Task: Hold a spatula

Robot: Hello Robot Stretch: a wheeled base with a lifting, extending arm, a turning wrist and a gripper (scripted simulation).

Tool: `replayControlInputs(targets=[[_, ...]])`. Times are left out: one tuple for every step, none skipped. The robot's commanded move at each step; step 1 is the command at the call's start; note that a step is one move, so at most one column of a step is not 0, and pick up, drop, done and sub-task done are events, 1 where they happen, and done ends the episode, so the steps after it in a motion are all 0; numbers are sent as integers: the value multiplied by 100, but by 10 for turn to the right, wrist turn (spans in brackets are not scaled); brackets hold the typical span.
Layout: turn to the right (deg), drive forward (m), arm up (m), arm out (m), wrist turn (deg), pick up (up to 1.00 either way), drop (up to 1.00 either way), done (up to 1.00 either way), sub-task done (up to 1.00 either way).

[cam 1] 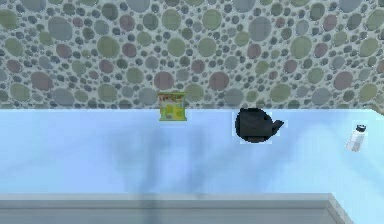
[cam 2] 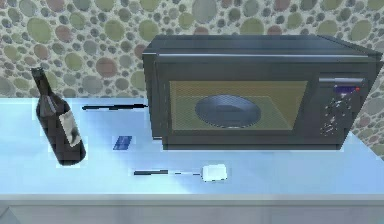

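A spatula [cam 2: 185,173] lies flat on the pale blue countertop [cam 2: 280,175] in the arm side view, in front of the microwave. Its thin dark handle points toward the view's left and its white square blade sits at the right end.
A large dark microwave [cam 2: 255,92] stands behind the spatula. A dark bottle [cam 2: 58,118] stands at the left, with a long dark utensil [cam 2: 115,104] and a small blue card [cam 2: 122,142] nearby. In the forward view, a yellow-green box [cam 1: 172,107], a black kettle [cam 1: 258,125] and a small white shaker [cam 1: 356,138] sit by the pebble-patterned wall.
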Motion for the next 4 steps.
replayControlInputs(targets=[[0,0,50,0,0,0,0,0,0],[0,0,38,0,0,0,0,0,0],[0,0,0,16,0,0,0,0,0],[0,0,0,0,450,0,0,0,0]])
